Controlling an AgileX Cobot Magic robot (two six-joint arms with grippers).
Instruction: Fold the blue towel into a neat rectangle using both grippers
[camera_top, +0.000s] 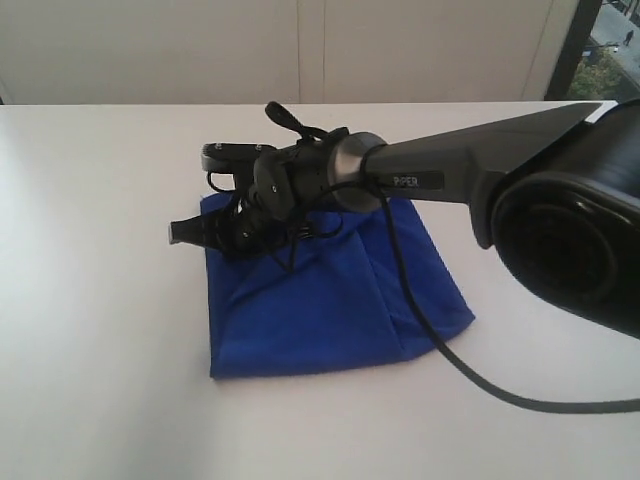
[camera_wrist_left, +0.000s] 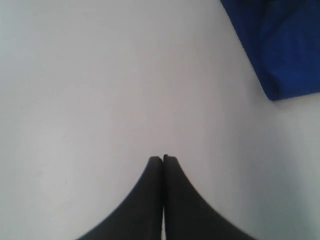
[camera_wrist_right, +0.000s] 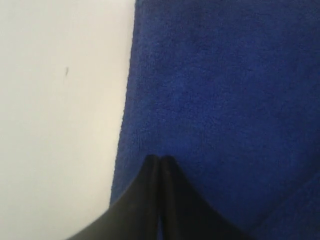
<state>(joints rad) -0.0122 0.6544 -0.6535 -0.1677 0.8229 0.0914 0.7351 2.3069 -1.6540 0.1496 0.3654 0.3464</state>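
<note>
The blue towel (camera_top: 330, 300) lies folded into a rough rectangle on the white table (camera_top: 100, 300), with a diagonal crease across its top layer. My right arm, lettered PIPER, reaches from the right across the towel's far side. Its gripper (camera_top: 180, 233) is at the towel's far left corner. In the right wrist view that gripper (camera_wrist_right: 160, 158) is shut, its tips over the towel (camera_wrist_right: 225, 90) close to the cloth's edge, with no cloth visibly pinched. In its own wrist view my left gripper (camera_wrist_left: 163, 157) is shut over bare table, apart from a towel corner (camera_wrist_left: 285, 45). It does not show in the exterior view.
A black cable (camera_top: 470, 375) hangs from the right arm, crosses the towel's right side and trails over the table at the front right. The arm's bulky black joint (camera_top: 565, 235) fills the right edge. A pale wall (camera_top: 300, 50) backs the table.
</note>
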